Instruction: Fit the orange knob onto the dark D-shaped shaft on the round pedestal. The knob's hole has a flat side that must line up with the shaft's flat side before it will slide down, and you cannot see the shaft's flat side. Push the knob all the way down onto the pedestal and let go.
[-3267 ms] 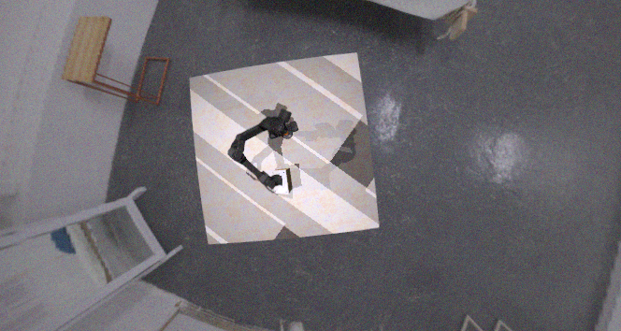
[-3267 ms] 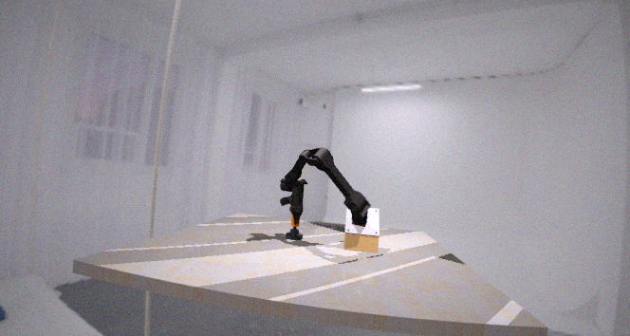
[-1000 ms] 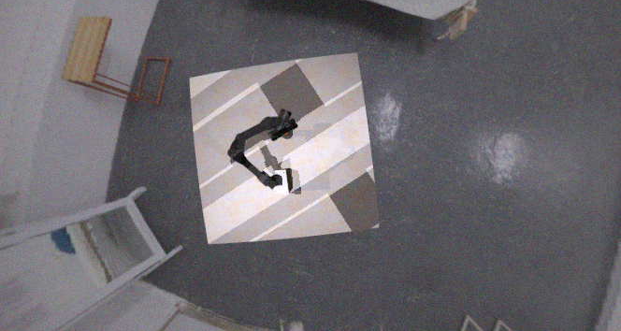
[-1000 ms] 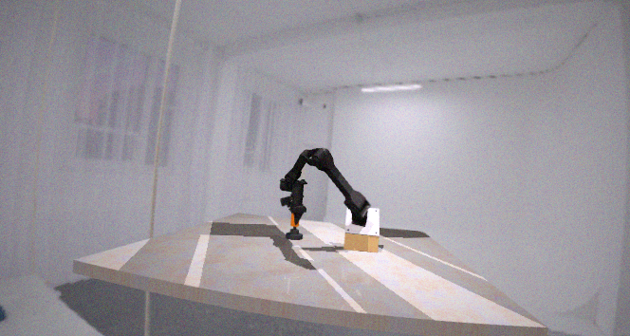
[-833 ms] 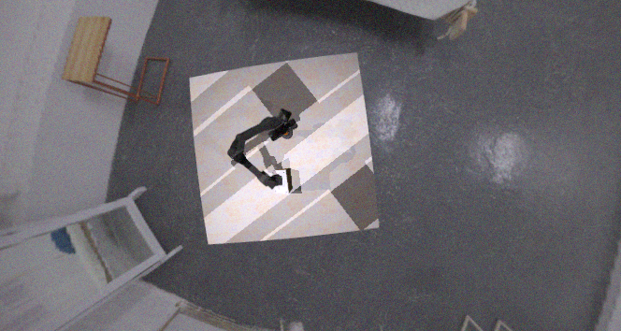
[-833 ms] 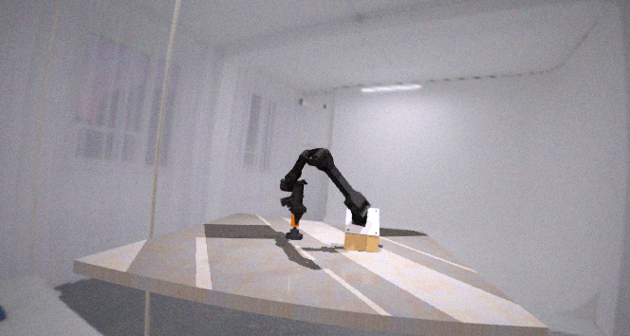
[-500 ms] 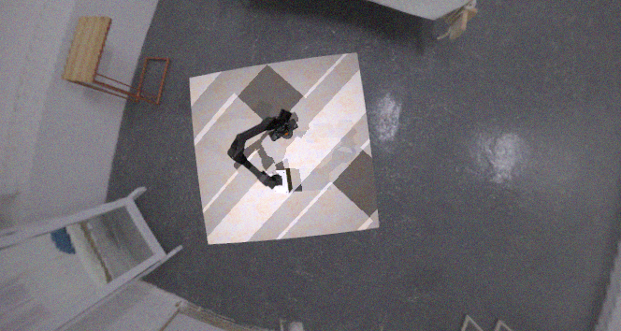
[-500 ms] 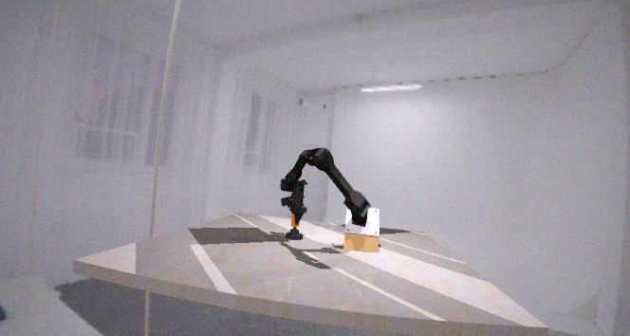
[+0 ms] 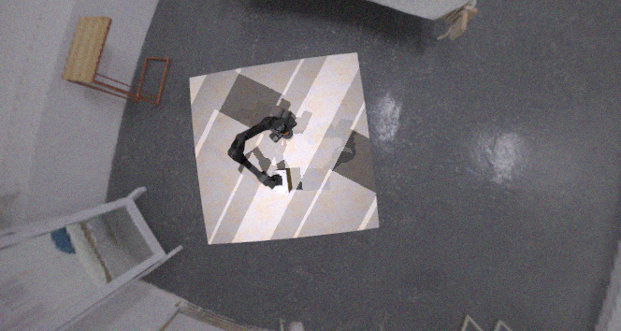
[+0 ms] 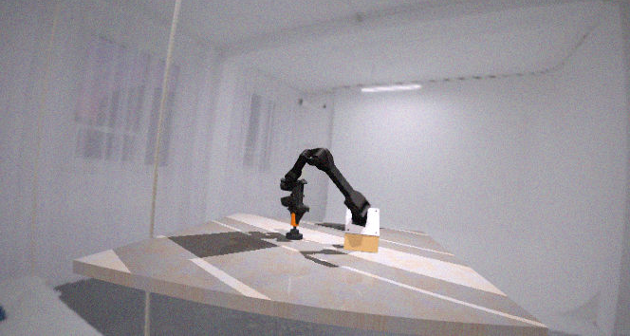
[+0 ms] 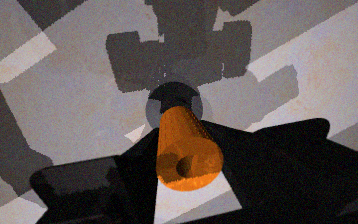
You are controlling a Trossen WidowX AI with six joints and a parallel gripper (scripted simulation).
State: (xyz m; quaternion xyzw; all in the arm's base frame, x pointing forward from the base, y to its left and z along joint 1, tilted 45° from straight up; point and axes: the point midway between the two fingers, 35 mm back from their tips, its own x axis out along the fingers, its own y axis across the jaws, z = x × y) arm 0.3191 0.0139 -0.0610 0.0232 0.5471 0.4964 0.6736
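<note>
My gripper is shut on the orange knob and holds it upright, pointing down. In the wrist view the knob's far end sits right over the dark round pedestal, whose rim shows around the tip. In the exterior view the pedestal stands on the table directly under the knob, with a short dark stretch of shaft between them. The shaft itself and its flat side are hidden by the knob.
The arm's base sits on a white and tan block to the right of the pedestal. The table top carries pale and dark stripes and shadows. Floor and furniture lie beyond its edges.
</note>
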